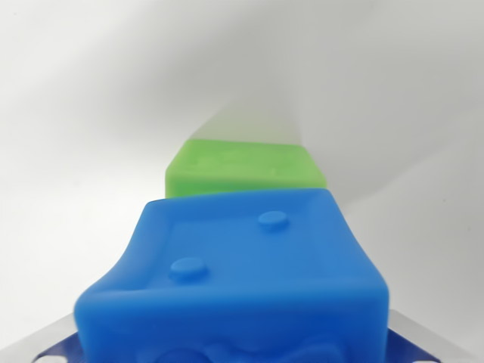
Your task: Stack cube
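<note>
I hold the soft blue studded cube [242, 280] clamped between the fingers; releasing off-centre could topple it from the green rubbery cube [246, 170].

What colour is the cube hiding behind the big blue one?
Green. The green cube shows in the wrist view, just behind the blue cube.

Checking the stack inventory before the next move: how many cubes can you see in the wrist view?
2. A blue cube fills the foreground near the bottom; a green cube sits behind it, partly hidden. Others may be outside the frame.
</note>
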